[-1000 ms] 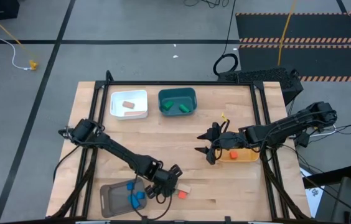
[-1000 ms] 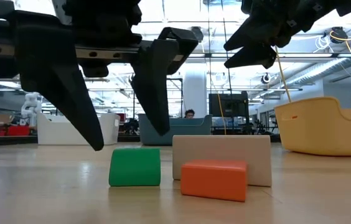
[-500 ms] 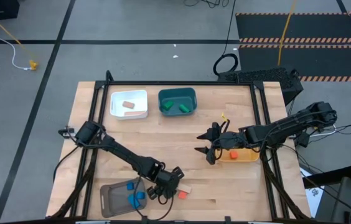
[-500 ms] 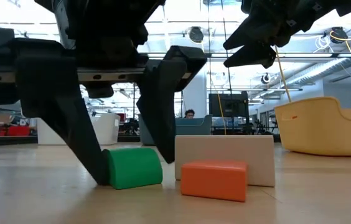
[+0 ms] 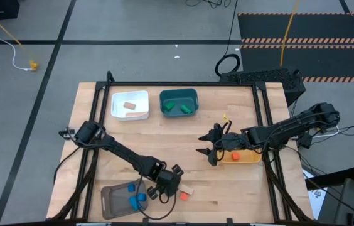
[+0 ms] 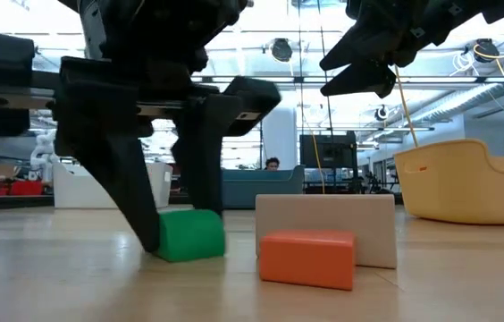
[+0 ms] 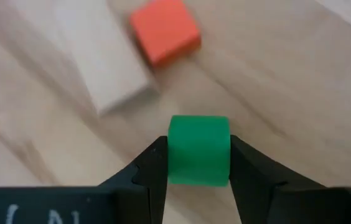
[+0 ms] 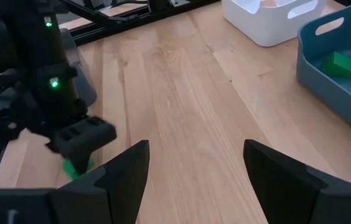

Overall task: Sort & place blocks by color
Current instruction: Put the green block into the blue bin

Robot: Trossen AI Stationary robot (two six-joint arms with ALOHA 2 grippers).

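Gripping the green block (image 7: 198, 150), our left gripper (image 7: 198, 163) had both dark fingers pressed against the block's two sides, down at the table (image 5: 164, 135). In the low view the block (image 6: 189, 234) sat on the wood between the fingers, touching the surface. We take the grey bin (image 5: 115, 201) as our landmark: the left gripper (image 5: 168, 186) stood just beside it, on the side toward the right arm. Just past the gripper, farther from the grey bin, lay a tan block (image 6: 324, 230) and a red-orange block (image 6: 306, 258), close together; in the low view the red-orange one sat in front of the tan one. Inside the grey bin we saw blue blocks (image 5: 137, 199).

Our right gripper (image 5: 209, 150) hung above the table with its fingers spread wide and nothing between them, well apart from the grey bin, beside the yellow bin (image 5: 243, 157). At the table's far edge from the grey bin stood the white bin (image 5: 130, 104), with a tan piece in it, and the teal bin (image 5: 178, 102), holding green blocks.
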